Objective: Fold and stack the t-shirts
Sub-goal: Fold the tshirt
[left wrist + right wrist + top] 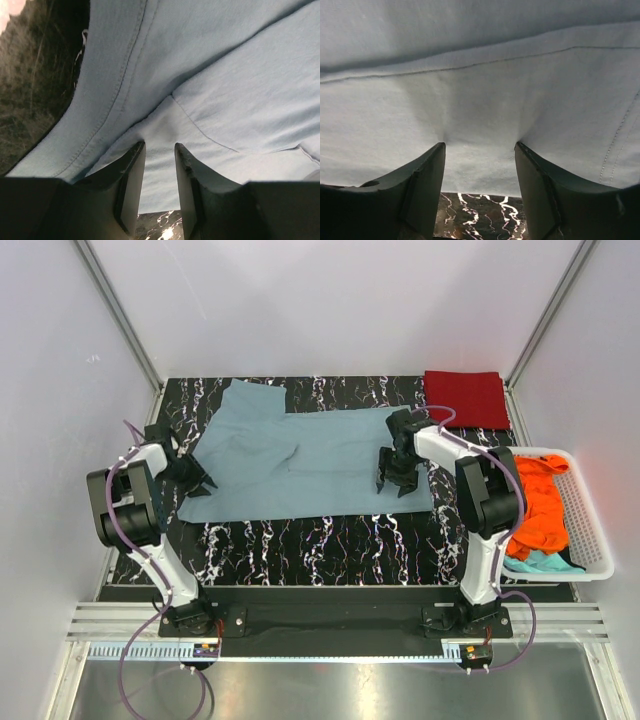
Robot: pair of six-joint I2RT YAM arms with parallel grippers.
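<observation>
1. A dark red short-sleeved cloth t-shirt (pixel 465 398) lies folded into a tidy rectangle at the far right corner of the black, white-veined table (pixel 330 535). I'd count that one as done and as the base of the stack.
2. The dusty grey-blue cloth t-shirt (pixel 300 465) is the one being worked on. It is spread across the middle of the table, with one part reaching the far edge and a crease running through its centre. To my eye it is only partly folded.
3. The left gripper (pixel 197 478) sits at that shirt's left edge. Its jaws are narrow with blue cloth in the gap, but I cannot tell whether they actually pinch it.
4. The right gripper (pixel 393 483) is over the shirt's right end. Its jaws are released and spread wide, the tips rest on the cloth, and it grasps nothing.
5. Yet to be folded are a crumpled bright orange t-shirt (pixel 540 505) and a teal one (pixel 535 562). Both are heaped in the white plastic slatted basket (pixel 590 530) just off the table's right edge.
6. Plain pale walls close in three sides, and slanted aluminium posts (pixel 120 315) rise from the table's far corners.
</observation>
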